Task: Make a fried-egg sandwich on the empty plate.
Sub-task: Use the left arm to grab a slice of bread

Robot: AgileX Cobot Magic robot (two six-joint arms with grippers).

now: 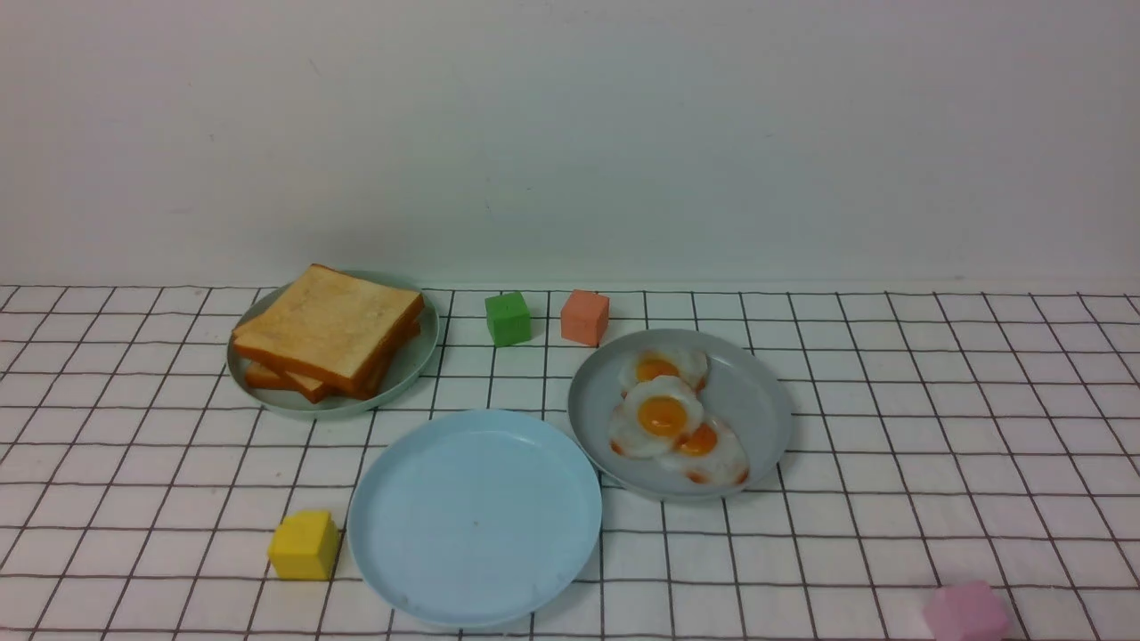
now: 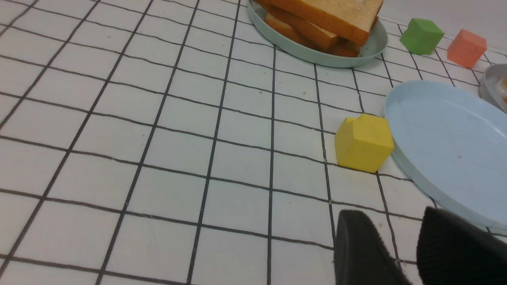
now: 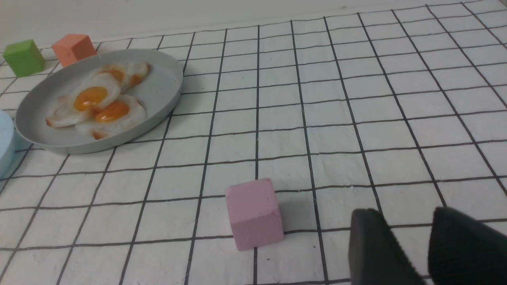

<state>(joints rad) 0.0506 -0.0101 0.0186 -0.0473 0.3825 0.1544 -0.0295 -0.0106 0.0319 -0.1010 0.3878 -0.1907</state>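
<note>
Black fingers (image 2: 364,253) of the left gripper (image 2: 398,223) stand slightly apart with only cloth showing between them, gripping nothing, over the checked tablecloth (image 2: 158,158). Just ahead sits a yellow block (image 2: 363,142), right beside the rim of the empty sky-blue plate (image 1: 475,516). Likewise the right gripper (image 3: 410,225) is a little parted and bare, near a pink block (image 3: 254,213). Farther out, stacked toast slices (image 1: 329,329) lie on the pale green plate (image 1: 419,356) at far left, and three overlapping fried eggs (image 1: 663,414) on the grey plate (image 1: 757,401), just beside the blue one's right edge. Between those far plates stand a green block (image 1: 508,318) and a salmon block (image 1: 584,316).
</note>
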